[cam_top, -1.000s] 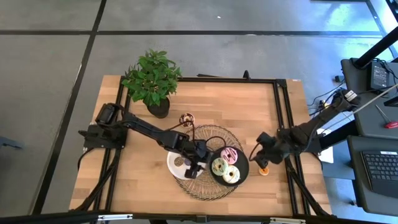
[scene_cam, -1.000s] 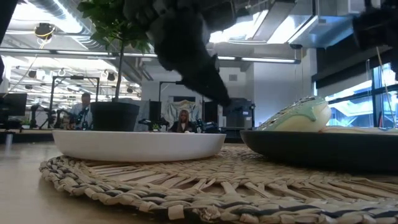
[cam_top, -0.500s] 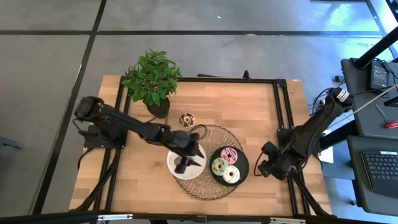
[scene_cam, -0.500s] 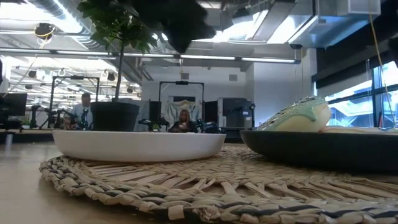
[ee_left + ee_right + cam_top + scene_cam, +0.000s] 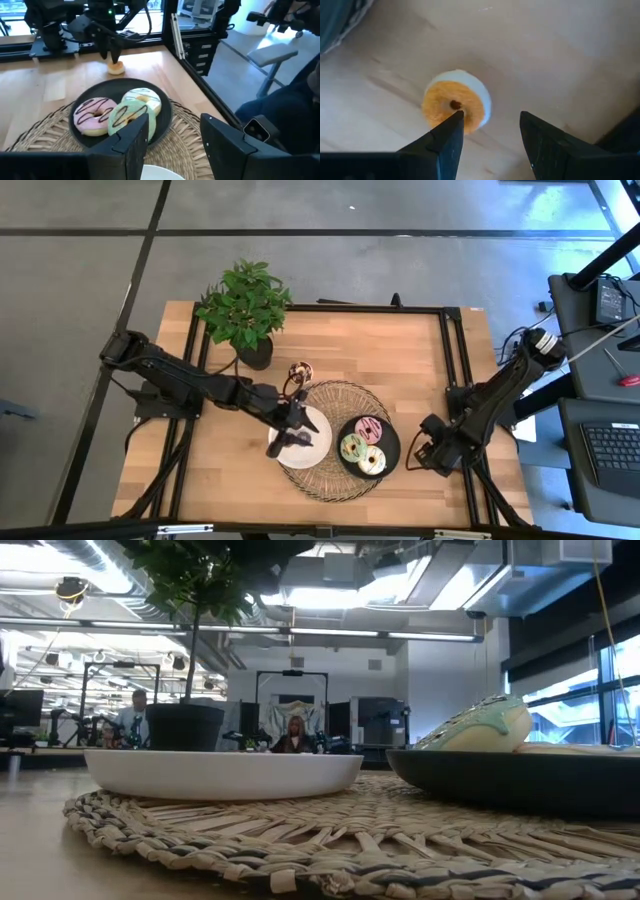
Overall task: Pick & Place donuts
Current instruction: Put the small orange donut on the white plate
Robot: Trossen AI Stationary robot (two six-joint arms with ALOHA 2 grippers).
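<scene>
A black plate (image 5: 388, 442) on a woven mat (image 5: 340, 402) carries a pink donut (image 5: 370, 428), a green donut (image 5: 351, 447) and a cream donut (image 5: 372, 462). A chocolate donut (image 5: 300, 371) lies on the bare table. A tiny orange donut (image 5: 454, 102) lies flat on the wood near the table's right edge. My right gripper (image 5: 490, 120) hangs open just over it, hiding it in the high view. My left gripper (image 5: 175, 132) is open and empty above the white plate (image 5: 312, 442), facing the black plate (image 5: 120, 85).
A potted plant (image 5: 245, 310) stands at the far left of the table. Black frame rails (image 5: 452, 380) run along the table's sides, close to the right gripper (image 5: 422, 460). Bare wood lies between the mat and the far edge. The white plate (image 5: 225, 772) holds nothing.
My left gripper has drawn back toward the table's left, from the mat's middle to over the white plate, and has risen out of the low view. My right gripper has moved toward the near edge and now stands over the orange donut.
</scene>
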